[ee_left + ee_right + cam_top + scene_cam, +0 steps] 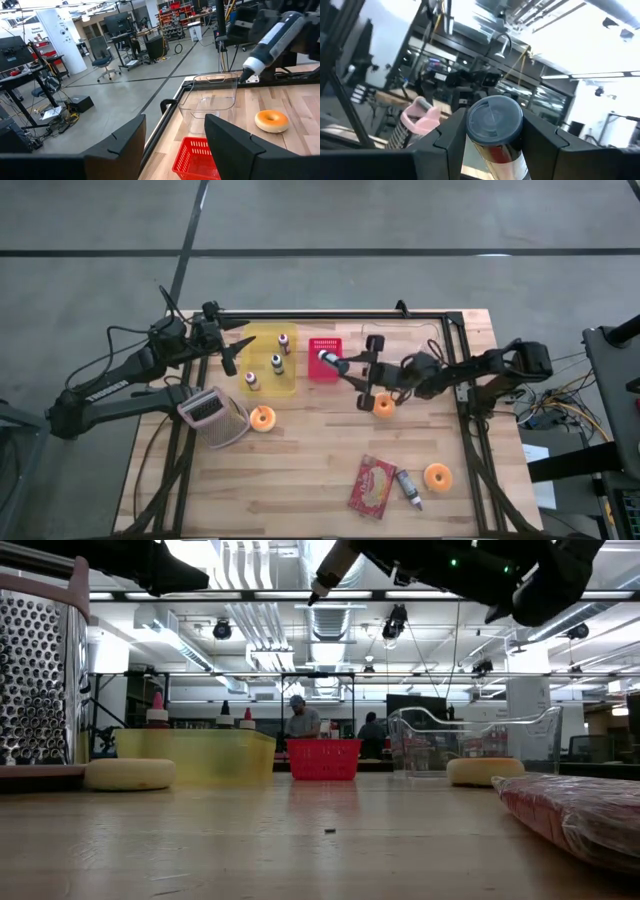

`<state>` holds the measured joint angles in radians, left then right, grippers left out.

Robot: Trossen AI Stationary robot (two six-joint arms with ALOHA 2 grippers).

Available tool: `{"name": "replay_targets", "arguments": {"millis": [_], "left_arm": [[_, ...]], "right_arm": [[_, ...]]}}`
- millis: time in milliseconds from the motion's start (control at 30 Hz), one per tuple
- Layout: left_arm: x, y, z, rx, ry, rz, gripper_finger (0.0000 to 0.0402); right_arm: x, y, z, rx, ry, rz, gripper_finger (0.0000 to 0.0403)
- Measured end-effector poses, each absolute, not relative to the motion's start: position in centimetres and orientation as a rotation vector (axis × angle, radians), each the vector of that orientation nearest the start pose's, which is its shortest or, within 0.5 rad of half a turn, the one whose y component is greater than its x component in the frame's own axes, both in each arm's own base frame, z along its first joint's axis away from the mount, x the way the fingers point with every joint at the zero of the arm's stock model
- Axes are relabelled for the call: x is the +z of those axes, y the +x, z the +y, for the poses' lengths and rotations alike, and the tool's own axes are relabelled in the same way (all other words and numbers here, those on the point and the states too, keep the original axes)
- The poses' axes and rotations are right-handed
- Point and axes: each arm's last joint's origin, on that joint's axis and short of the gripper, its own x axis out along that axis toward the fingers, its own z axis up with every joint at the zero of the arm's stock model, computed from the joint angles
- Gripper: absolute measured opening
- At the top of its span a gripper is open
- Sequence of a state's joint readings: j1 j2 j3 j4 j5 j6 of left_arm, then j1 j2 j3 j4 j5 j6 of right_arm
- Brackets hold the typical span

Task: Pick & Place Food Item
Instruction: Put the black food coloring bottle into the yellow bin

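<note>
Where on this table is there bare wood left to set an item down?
Widest bare patch: the near middle, between the grater with its donut and the red packet. Crowded: the far edge, with yellow bin, red basket, and right gripper holding a tube.

The right claw (345, 367) hangs over the basket (324, 360), with a doughnut (384, 405) just behind it, the bottle bin (271, 360) beyond, and the grater (213, 416) farther off on the worktop (300, 480).
</note>
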<state>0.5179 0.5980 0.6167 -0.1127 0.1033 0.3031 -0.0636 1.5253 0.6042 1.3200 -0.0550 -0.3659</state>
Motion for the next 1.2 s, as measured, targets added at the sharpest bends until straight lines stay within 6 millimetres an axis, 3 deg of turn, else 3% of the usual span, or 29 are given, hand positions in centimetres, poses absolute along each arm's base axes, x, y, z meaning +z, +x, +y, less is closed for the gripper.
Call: {"name": "replay_targets", "arguments": {"millis": [100, 300, 667, 833, 967, 1200], "left_arm": [[30.8, 12.5, 6.8, 0.397, 0.27, 0.152, 0.0207], [30.8, 12.5, 6.8, 0.398, 0.269, 0.153, 0.0207], [30.7, 12.5, 6.8, 0.396, 0.275, 0.163, 0.0207], [30.7, 12.5, 6.8, 0.394, 0.298, 0.169, 0.0207], [30.7, 12.5, 6.8, 0.393, 0.3, 0.168, 0.0207], [30.7, 12.5, 6.8, 0.39, 0.301, 0.166, 0.0207]], "right_arm": [[24.6, 29.4, -2.6, 0.007, -0.389, -0.404, 0.0151], [24.4, 30.6, -4.6, -0.046, -0.408, -0.412, 0.0151], [25.2, 33.8, -8.2, 0.011, -0.43, -0.506, 0.0153], [25.7, 34.1, -9.1, 0.09, -0.445, -0.619, 0.0151], [26.3, 34.3, -9.9, 0.075, -0.423, -0.631, 0.0155], [25.8, 34.8, -9.7, 0.176, -0.426, -0.619, 0.0151]]}}
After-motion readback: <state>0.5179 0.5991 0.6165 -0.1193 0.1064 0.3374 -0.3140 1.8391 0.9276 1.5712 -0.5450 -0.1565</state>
